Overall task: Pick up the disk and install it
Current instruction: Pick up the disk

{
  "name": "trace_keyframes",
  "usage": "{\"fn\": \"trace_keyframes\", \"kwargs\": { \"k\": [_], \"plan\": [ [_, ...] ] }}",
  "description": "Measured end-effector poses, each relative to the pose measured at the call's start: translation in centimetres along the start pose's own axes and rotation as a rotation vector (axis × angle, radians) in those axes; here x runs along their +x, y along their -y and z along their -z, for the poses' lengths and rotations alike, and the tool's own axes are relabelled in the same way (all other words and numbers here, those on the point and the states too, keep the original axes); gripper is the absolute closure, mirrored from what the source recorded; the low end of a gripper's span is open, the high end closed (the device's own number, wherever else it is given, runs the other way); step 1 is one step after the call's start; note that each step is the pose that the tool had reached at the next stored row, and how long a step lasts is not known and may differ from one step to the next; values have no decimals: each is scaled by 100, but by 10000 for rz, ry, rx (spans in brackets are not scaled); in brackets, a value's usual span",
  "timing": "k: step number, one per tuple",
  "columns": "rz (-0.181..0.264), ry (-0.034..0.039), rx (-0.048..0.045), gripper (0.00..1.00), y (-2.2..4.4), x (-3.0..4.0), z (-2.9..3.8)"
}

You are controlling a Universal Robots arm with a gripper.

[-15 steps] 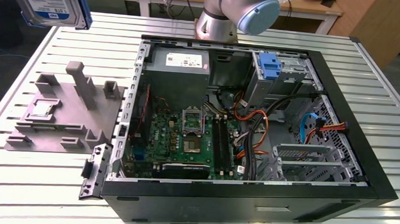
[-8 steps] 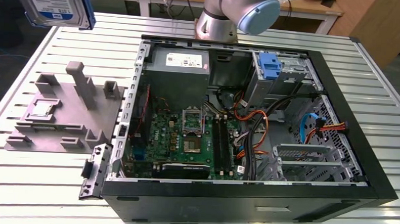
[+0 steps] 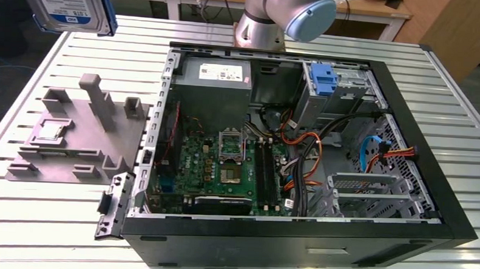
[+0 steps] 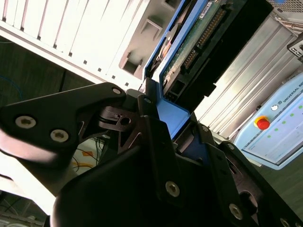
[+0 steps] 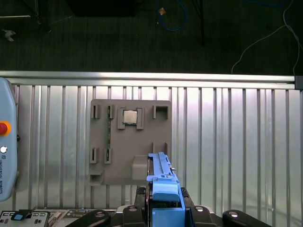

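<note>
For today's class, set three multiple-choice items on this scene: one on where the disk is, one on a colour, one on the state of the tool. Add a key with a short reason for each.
1. Where is the disk with respect to the computer case and the grey fixture?
A. Inside the case
B. Resting on the fixture
C. Up in the air, touching neither

2. What colour is the carrier frame around the disk?
A. Blue
B. Red
C. Yellow

3. How is the tool?
A. Open and empty
B. Shut on the disk
C. Shut on a screwdriver

Key:
1 C: the exterior view shows it raised at the upper left, apart from both.
2 A: the frame's edges are blue in both wrist views.
3 B: in the second wrist view the tool clamps the frame's end.
</note>
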State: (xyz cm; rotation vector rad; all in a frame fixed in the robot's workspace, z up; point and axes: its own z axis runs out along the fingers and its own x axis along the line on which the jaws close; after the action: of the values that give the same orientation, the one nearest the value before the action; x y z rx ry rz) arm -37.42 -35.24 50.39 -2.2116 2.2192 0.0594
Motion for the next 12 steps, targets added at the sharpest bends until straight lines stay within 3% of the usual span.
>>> {"fn": "trace_keyframes", "kwargs": {
  "k": [4,12],
  "plan": [
    [1,0,0,63,9,0,0],
    [1,1,1,63,108,0,2]
  ]
}}
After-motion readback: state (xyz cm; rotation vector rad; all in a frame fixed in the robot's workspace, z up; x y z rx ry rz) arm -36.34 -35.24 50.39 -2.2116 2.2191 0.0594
